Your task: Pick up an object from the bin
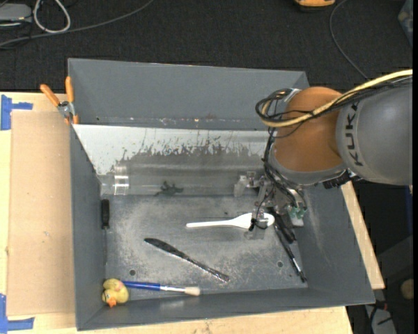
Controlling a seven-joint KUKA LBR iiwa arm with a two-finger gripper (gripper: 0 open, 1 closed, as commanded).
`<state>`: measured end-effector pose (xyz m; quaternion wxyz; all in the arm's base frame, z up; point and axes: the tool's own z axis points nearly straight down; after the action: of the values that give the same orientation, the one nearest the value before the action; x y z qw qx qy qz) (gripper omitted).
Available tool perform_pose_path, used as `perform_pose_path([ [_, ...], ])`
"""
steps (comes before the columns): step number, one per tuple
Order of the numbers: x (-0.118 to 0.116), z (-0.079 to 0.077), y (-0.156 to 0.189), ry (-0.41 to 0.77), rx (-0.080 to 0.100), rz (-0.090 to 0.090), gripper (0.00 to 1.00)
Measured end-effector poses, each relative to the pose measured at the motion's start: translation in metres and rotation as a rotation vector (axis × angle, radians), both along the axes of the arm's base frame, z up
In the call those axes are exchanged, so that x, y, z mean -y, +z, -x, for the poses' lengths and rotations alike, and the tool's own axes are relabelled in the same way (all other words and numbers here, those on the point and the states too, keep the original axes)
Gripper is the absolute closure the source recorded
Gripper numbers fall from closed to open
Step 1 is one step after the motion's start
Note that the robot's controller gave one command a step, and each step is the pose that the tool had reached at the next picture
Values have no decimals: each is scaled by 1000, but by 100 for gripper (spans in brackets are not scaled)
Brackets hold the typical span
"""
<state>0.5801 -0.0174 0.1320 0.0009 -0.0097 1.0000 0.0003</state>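
End effector (263,216) hangs low at the right of the bin (160,110), right over the broad end of a white utensil (219,223), a plastic spoon or fork by its look. Whether it is released or clenched I cannot tell, since the wrist hardware hides the tips, and nothing shows the utensil gripped.

The utensil lies flat on the bin floor, near the middle, with its handle pointing left. I judge it very light, stiff but thin, and smooth enough to slip. Lying flat, it offers little height to close on, so the narrow neck just left of the broad end looks the best hold, pinched across its width. A hold on the broad end itself risks it skating sideways or tipping.

A black pen (290,248) lies just beside the end effector, and a black knife (186,259) sits nearer the front, apart from the utensil.
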Motion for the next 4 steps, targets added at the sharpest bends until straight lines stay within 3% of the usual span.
perform_pose_path([
  [1,9,-7,-59,53,9,1,0],
  [2,-2,-9,-61,-20,8,-1,100],
  [3,-2,-9,-61,-20,8,-1,100],
  [4,-2,-5,-32,-19,-4,-1,100],
])
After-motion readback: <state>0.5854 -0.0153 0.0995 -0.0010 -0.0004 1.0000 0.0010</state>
